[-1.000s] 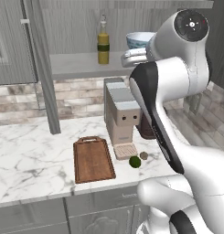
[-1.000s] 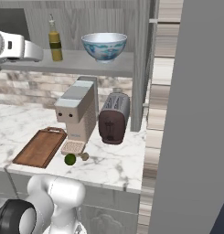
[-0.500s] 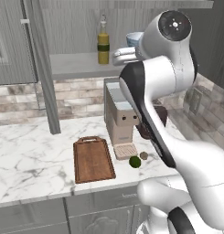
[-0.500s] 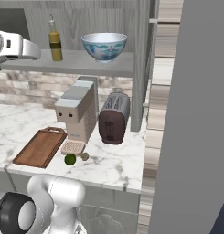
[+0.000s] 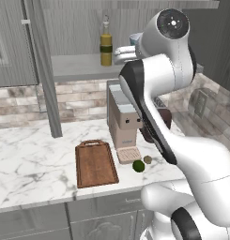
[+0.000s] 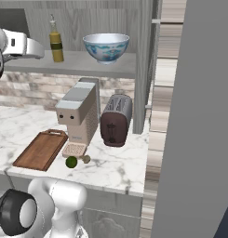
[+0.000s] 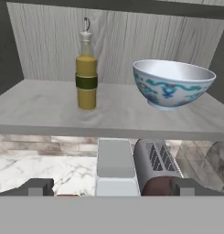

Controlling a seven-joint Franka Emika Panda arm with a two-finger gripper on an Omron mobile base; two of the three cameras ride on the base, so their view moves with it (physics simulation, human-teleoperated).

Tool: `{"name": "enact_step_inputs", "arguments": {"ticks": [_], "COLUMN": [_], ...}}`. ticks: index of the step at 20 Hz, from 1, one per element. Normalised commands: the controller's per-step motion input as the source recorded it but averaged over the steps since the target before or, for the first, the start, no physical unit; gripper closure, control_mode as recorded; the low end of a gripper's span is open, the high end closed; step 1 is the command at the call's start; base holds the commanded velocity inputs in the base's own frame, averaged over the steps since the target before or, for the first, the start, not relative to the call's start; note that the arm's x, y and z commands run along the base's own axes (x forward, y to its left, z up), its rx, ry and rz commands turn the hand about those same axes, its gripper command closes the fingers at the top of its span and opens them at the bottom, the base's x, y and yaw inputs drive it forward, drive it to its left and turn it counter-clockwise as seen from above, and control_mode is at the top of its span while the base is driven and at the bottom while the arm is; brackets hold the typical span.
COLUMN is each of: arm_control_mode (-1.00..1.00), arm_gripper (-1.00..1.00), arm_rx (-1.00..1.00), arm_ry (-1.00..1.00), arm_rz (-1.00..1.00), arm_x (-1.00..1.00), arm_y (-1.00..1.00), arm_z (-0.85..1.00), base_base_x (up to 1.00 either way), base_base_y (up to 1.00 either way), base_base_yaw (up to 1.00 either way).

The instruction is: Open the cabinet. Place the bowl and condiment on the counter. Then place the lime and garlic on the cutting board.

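Observation:
The cabinet (image 5: 41, 75) stands open, showing its grey shelf (image 7: 45, 109). On that shelf the condiment (image 7: 86, 73), a slim yellow-olive bottle, stands left of the blue-and-white bowl (image 7: 173, 84). My gripper (image 7: 112, 187) hovers in front of the shelf edge, facing in, open with nothing between its fingertips (image 7: 38, 186). In the right base view the gripper (image 6: 36, 50) is left of the condiment (image 6: 56, 42) and the bowl (image 6: 106, 46). Down on the counter (image 5: 32, 164) lie the cutting board (image 5: 95, 163), the lime (image 5: 138, 165) and the garlic (image 5: 148, 160).
A beige coffee machine (image 5: 123, 122) and a dark toaster (image 6: 116, 120) stand on the counter under the shelf. The open cabinet door's edge (image 6: 143, 65) hangs to the right of the toaster. A tall grey panel (image 6: 199, 116) closes the right side.
The arm's upper joints have swung a little to the left. The hand stays almost where it was in front of the shelf, jaws still wide.

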Motion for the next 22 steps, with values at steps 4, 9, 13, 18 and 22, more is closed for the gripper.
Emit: {"name": "enact_step_inputs", "arguments": {"ticks": [4, 9, 13, 18, 22], "arm_control_mode": [-1.0, -1.0, -1.0, -1.0, -1.0], "arm_gripper": [-1.0, -1.0, -1.0, -1.0, -1.0], "arm_rx": [0.01, 0.0, 0.0, 0.0, 0.0], "arm_ry": [0.0, 0.0, 0.0, 0.0, 0.0], "arm_rz": [0.0, 0.0, 0.0, 0.0, 0.0], "arm_x": [0.23, 0.2, 0.2, 0.21, 0.17], "arm_y": [0.01, 0.11, 0.17, 0.15, 0.15], "arm_z": [0.0, 0.01, 0.02, 0.04, 0.08], "base_base_x": [0.0, 0.0, 0.0, 0.0, 0.0], "base_base_y": [0.0, 0.0, 0.0, 0.0, 0.0], "base_base_yaw": [0.0, 0.0, 0.0, 0.0, 0.0]}}
